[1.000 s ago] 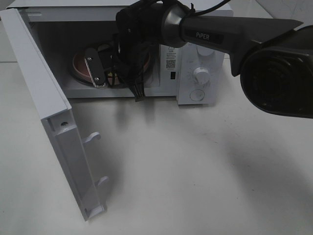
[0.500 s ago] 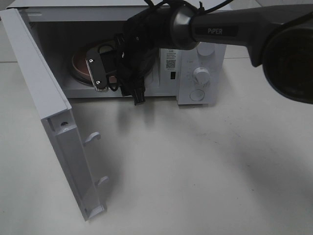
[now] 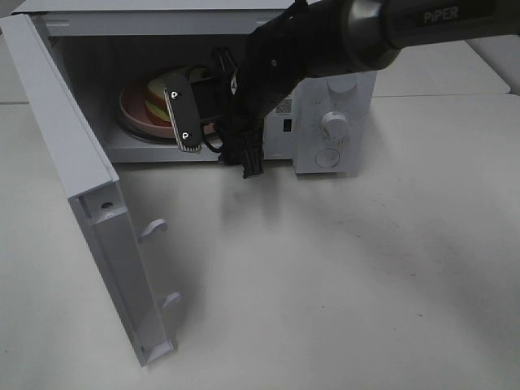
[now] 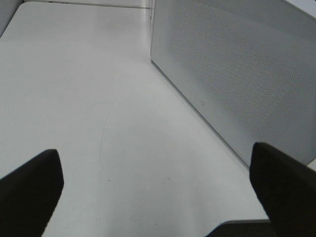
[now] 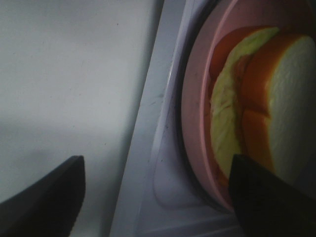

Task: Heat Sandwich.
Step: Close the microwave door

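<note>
The sandwich [image 3: 156,103] lies on a round pink plate [image 3: 128,116] inside the open microwave [image 3: 341,89]. My right gripper [image 3: 213,140] hangs at the oven's mouth, just in front of the plate, open and holding nothing. The right wrist view shows the sandwich [image 5: 276,103] as white bread with a tan crust and pale green lettuce on the plate [image 5: 195,123], ahead of the open right gripper [image 5: 158,197]. The left gripper [image 4: 158,197] is open over bare table beside the microwave's perforated side wall [image 4: 237,74]. The exterior high view does not show it.
The microwave door [image 3: 77,171] stands swung out to the front left, with its latch hooks [image 3: 154,229] sticking out. The control knobs [image 3: 335,124] are on the oven's right panel. The right arm [image 3: 406,24] reaches in from the upper right. White table [image 3: 325,284] lies in front.
The right gripper has opened and drawn back to the right, away from the plate. The sandwich on the plate now shows. The arm has lifted toward the upper right.
</note>
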`<action>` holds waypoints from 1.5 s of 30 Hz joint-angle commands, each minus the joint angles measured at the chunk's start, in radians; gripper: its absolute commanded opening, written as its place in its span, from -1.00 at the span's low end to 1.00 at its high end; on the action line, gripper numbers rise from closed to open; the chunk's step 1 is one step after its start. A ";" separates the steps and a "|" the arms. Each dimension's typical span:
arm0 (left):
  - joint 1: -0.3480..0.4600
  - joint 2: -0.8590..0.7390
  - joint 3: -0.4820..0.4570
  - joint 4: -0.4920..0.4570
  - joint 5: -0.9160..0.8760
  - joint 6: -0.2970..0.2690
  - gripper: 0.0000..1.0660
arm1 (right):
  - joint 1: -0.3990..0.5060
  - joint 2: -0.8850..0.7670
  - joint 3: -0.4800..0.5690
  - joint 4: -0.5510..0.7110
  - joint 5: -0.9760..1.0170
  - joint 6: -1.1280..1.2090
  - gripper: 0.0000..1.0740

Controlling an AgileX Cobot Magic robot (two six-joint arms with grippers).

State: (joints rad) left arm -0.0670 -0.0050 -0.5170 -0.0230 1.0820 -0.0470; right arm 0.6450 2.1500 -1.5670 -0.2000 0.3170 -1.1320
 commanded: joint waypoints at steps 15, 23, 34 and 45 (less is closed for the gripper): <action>0.005 -0.017 0.002 -0.004 -0.013 0.002 0.82 | -0.004 -0.264 0.274 0.018 -0.008 0.036 0.42; 0.005 -0.017 0.002 -0.004 -0.013 0.002 0.82 | -0.004 -0.407 0.404 -0.003 -0.010 0.152 0.42; 0.005 -0.017 0.002 -0.004 -0.013 0.002 0.82 | -0.004 -0.607 0.569 -0.028 0.004 0.364 0.42; 0.005 -0.017 0.002 -0.004 -0.013 0.002 0.82 | -0.004 -0.784 0.708 -0.028 0.120 0.565 0.42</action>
State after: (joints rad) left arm -0.0670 -0.0050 -0.5170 -0.0230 1.0820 -0.0470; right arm 0.6440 1.4100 -0.8890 -0.2210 0.4020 -0.6200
